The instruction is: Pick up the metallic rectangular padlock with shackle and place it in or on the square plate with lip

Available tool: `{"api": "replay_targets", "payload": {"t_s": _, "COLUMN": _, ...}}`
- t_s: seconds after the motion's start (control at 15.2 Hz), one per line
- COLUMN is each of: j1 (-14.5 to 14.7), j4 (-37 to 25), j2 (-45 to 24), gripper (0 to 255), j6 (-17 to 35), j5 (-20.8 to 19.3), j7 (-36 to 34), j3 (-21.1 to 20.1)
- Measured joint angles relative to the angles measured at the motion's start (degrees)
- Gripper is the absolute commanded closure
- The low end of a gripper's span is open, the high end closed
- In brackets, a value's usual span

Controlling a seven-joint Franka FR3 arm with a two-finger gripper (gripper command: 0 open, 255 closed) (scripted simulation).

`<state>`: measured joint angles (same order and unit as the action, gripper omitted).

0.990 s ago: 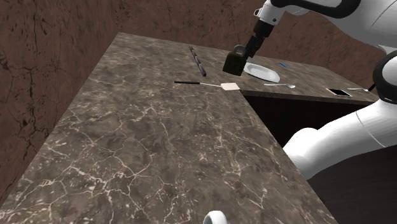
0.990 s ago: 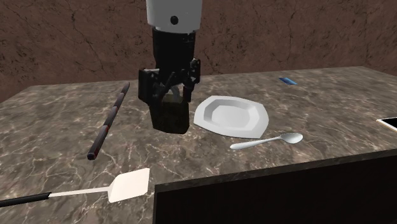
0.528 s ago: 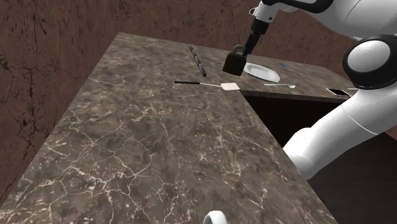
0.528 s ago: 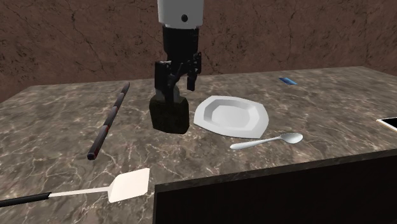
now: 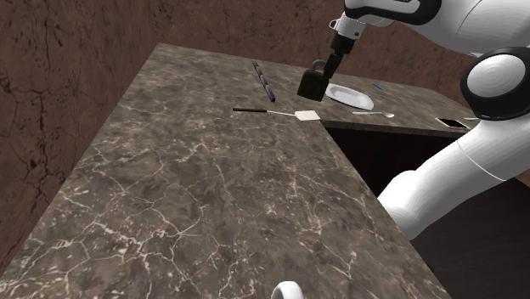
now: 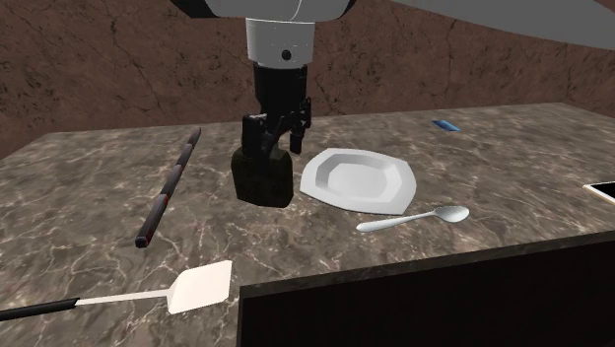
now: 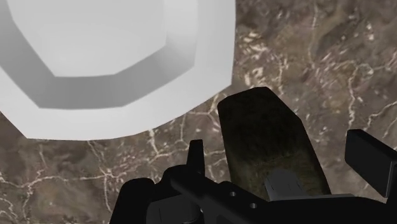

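A dark, blocky padlock stands on the marble counter just left of the white lipped plate in the second exterior view. My gripper hangs straight above it, open, its fingertips level with the shackle. In the wrist view the padlock body lies between the two spread fingers of the gripper without either touching it, and the plate sits close beside it. From the shoulder view the padlock sits under the gripper, next to the plate.
A white spatula with a dark handle lies near the counter's front edge. A spoon lies in front of the plate, and a long dark rod lies left of the padlock. A small blue item and a flat device lie further right.
The gripper has come down toward the padlock, its fingers now around the shackle, staying open. The padlock stays on the counter beside the plate.
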<state>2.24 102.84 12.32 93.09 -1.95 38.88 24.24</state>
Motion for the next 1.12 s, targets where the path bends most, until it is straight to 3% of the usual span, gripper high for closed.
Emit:
{"api": "replay_targets", "payload": {"t_s": 0.2, "j1": 0.00, "j4": 0.09, "j2": 0.02, "gripper": 0, "j6": 0.08, "j5": -0.01, "j7": 0.00, "j3": 0.00}}
{"api": "replay_targets", "payload": {"t_s": 0.26, "j1": 0.00, "j4": 0.09, "j2": 0.02, "gripper": 255, "j6": 0.08, "j5": -0.01, "j7": 0.00, "j3": 0.00}}
{"api": "replay_targets", "payload": {"t_s": 1.12, "j1": 0.05, "j4": -1.91, "j2": -0.38, "gripper": 255, "j6": -1.58, "j5": 0.14, "j7": 0.06, "j3": 0.03}}
